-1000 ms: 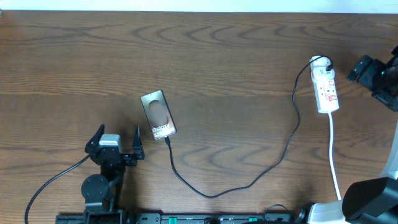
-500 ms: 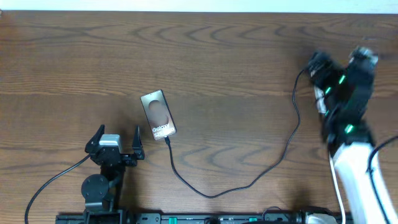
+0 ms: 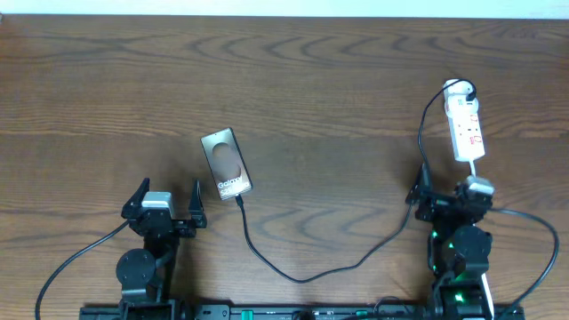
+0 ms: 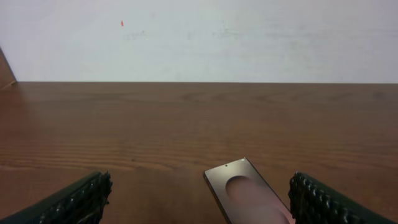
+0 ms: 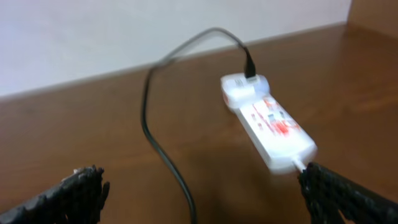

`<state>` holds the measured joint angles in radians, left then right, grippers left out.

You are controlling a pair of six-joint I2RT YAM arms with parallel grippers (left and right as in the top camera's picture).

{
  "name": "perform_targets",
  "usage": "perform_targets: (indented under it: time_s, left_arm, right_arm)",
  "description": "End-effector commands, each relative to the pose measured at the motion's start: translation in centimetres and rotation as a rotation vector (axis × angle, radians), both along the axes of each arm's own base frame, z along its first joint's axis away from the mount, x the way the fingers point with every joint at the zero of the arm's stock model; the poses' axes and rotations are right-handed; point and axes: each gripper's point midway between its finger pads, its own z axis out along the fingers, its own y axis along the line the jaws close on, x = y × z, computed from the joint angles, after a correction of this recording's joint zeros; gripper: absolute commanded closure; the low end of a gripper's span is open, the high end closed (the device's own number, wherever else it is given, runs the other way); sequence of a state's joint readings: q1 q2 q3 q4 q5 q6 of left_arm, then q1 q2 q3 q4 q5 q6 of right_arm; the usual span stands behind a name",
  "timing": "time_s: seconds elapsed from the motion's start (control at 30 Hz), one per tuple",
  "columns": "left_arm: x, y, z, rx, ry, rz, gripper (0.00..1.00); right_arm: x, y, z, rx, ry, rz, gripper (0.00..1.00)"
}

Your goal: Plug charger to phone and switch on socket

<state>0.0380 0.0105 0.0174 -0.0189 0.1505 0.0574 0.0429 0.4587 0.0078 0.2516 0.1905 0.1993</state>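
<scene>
The phone (image 3: 226, 163) lies flat left of centre, its dark face up and its white label at the near end; it also shows in the left wrist view (image 4: 249, 194). The charger cable (image 3: 356, 260) runs from the phone's near end in a long curve to the white socket strip (image 3: 466, 127) at the right; its tip sits at the phone's port. The strip shows in the right wrist view (image 5: 267, 123) with the cable (image 5: 155, 130) plugged into its far end. My left gripper (image 3: 167, 203) is open, just near of the phone. My right gripper (image 3: 449, 197) is open, just near of the strip.
A white cord (image 3: 474, 169) leaves the strip's near end and passes under my right gripper. A pale wall (image 4: 199, 37) stands behind the table's far edge.
My right arm has swung back from the strip at the far right and come down to the near side of the table. The left arm, phone and cable have not moved.
</scene>
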Motion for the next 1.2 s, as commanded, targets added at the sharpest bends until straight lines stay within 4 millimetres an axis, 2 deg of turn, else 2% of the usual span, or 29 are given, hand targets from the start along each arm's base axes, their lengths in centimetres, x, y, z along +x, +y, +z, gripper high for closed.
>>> perform_targets:
  time_s: [0.0,0.13,0.3,1.17]
  left_arm:
    - [-0.1,-0.4,-1.5,0.009,0.046,-0.024,0.07]
    - [-0.1,-0.4,-1.5,0.009,0.046,-0.024,0.07]
    - [-0.1,-0.4,-1.5,0.009,0.046,-0.024,0.07]
    - [-0.1,-0.4,-1.5,0.009,0.046,-0.024,0.07]
  right_arm:
    - [-0.8,-0.2,0.1,-0.07,0.009,0.001,0.01]
    - [-1.9,-0.2,-0.3,-0.16,0.038,0.02,0.01]
    - [-2.5,-0.1,3.4,-0.296,-0.104,0.036,0.01]
    - [-2.5,-0.2,3.2,-0.309,-0.094,0.034,0.01]
